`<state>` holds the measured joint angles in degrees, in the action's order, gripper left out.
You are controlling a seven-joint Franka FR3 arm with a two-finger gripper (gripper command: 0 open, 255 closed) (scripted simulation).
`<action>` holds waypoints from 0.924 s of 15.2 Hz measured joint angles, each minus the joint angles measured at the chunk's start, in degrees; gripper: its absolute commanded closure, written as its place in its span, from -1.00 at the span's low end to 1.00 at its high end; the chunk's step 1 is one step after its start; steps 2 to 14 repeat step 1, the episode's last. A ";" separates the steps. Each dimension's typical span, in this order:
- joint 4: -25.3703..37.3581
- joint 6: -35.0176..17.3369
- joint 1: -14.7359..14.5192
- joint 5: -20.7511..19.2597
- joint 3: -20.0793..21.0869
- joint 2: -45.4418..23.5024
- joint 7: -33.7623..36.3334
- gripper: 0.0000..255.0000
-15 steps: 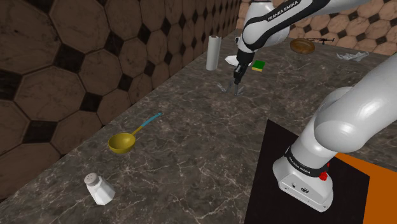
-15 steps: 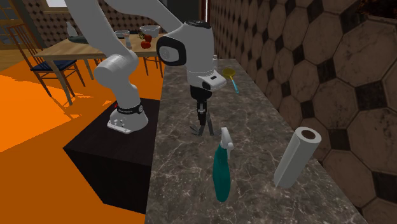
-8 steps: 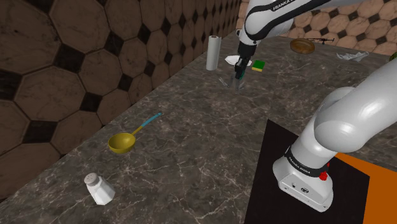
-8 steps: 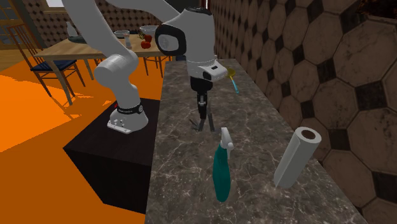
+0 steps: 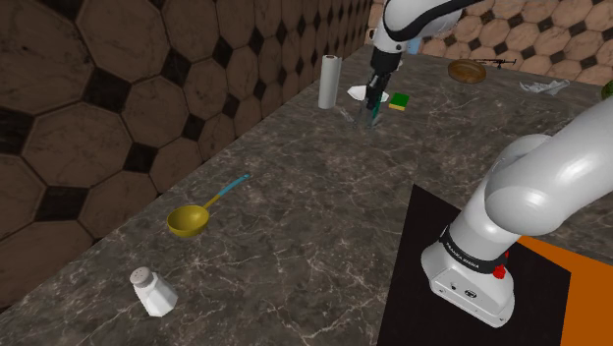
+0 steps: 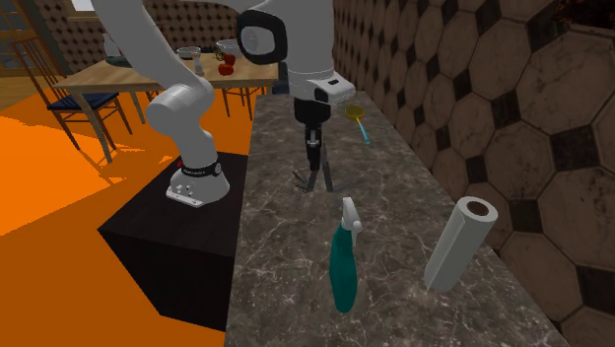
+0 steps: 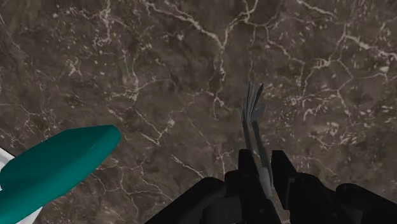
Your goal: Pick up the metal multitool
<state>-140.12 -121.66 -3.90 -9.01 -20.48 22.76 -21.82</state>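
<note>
Starting at the shoulder view's left, on the dark marble bench [image 5: 295, 226]: a white shaker [image 5: 152, 292], then a yellow ladle [image 5: 192, 218] with a teal handle, then an upright white paper roll [image 5: 329, 81]. Next rightward, the black hand [image 5: 372, 98] pointing down, fingers pinching the top of the grey metal multitool [image 5: 366, 118], its splayed legs hanging over the bench between roll and sponge. Just right of that, a green sponge [image 5: 399, 100], and farther right a brown bowl [image 5: 468, 70].
</note>
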 measured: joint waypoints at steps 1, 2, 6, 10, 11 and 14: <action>0.19 0.49 0.04 -0.04 0.07 0.31 0.01 1.00; 0.19 0.49 0.04 -0.04 0.07 0.31 0.01 1.00; 0.19 0.49 0.04 -0.04 0.07 0.31 0.01 1.00; 0.19 0.49 0.04 -0.04 0.07 0.31 0.01 1.00; 0.19 0.49 0.04 -0.04 0.07 0.31 0.01 1.00; 0.19 0.49 0.04 -0.04 0.07 0.31 0.01 1.00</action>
